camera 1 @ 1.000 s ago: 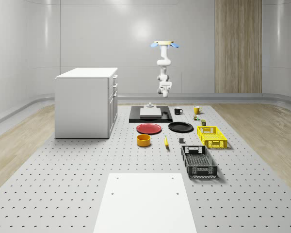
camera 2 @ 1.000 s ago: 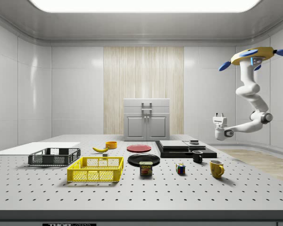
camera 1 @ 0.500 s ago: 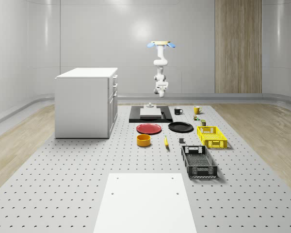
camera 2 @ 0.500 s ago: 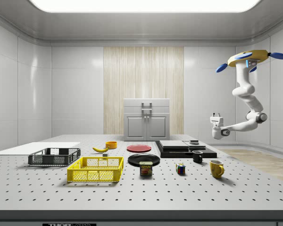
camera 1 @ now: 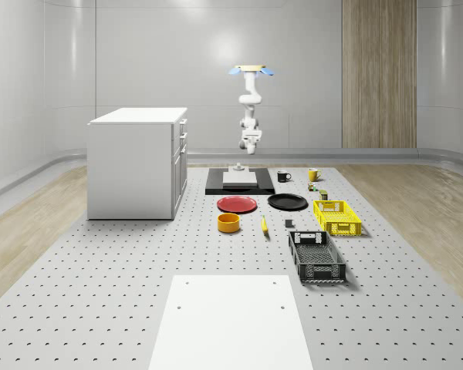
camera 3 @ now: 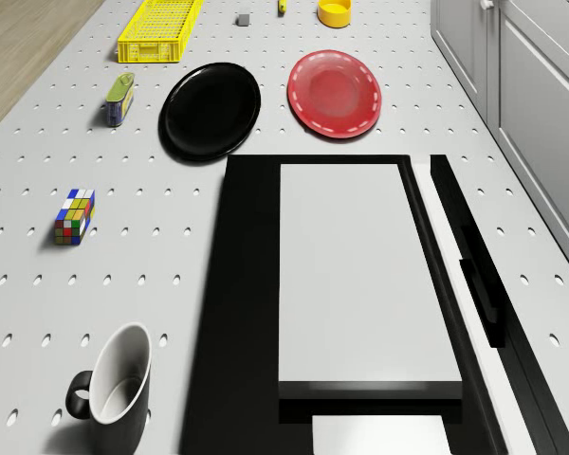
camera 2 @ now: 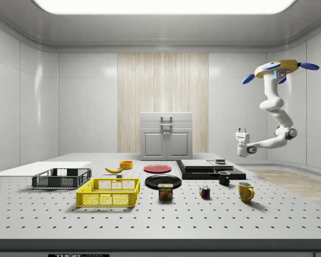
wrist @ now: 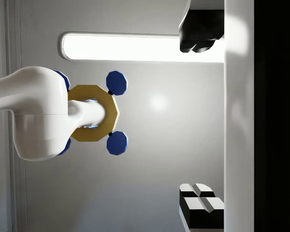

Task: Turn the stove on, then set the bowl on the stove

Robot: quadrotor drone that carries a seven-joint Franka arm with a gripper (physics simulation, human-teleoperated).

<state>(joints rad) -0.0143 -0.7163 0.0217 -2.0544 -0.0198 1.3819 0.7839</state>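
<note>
The hand (camera 2: pixel 242 132) points upward at the end of the bent arm (camera 2: pixel 273 120), in the air past the far end of the stove (camera 2: pixel 206 168), toward the side view's right; I cannot tell whether it is open or closed. Since a second ago it has shifted toward the side view's left and a little higher, and the drone (camera 2: pixel 279 68) above it has moved the same way and dropped slightly. In the whole-scene view the drone (camera 1: pixel 251 70) hovers high behind the stove (camera 1: pixel 239 181), and has drifted toward that view's left.

The yellow bowl (camera 1: pixel 228 222) sits on the counter (camera 1: pixel 100 262) well apart from the hand, on the near side of the red plate (camera 1: pixel 237 203), which lies between it and the stove. The things on the counter are unchanged.

The air around the hand is open. The white cabinet (camera 1: pixel 137 160) stands on the whole-scene view's left of the stove; the black mug (camera 1: pixel 282 176) sits just beside the stove's other edge.
</note>
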